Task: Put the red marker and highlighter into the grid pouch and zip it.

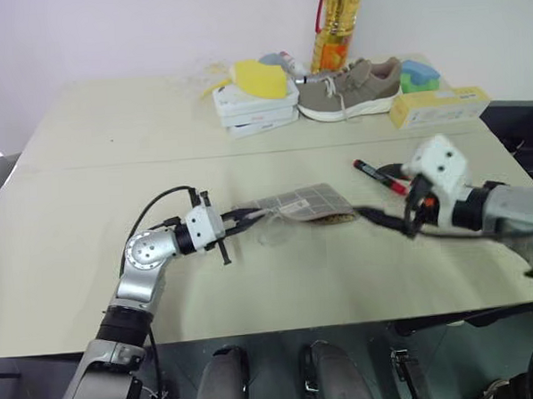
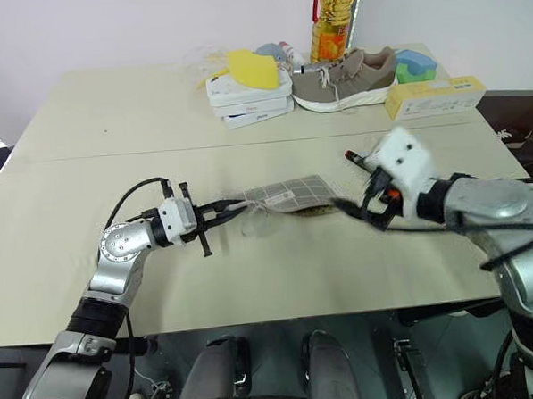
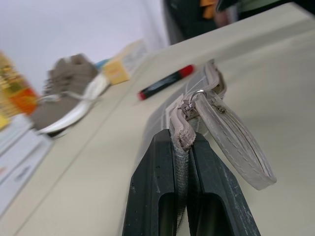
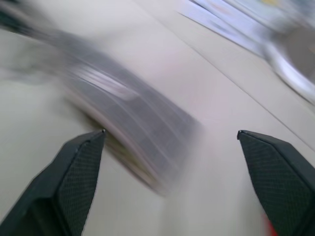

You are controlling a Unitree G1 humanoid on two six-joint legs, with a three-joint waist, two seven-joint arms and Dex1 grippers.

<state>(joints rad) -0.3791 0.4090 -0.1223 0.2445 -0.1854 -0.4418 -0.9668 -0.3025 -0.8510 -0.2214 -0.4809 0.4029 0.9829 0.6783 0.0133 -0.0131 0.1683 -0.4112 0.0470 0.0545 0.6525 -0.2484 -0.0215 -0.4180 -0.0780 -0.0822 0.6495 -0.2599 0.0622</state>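
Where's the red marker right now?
The slim black-barrelled, red-capped marker lies on the beige table, right of the grey grid pouch, beside the right gripper.

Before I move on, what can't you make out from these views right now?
- Highlighter: whether it lies inside the pouch; in the head views the fabric hides the inside.
- Zipper: how far it is open; the left tool, shut on the pouch's edge, blocks the left wrist view.
- Pouch in the right wrist view: smeared by motion blur.
- Marker: its far end, behind the right tool.
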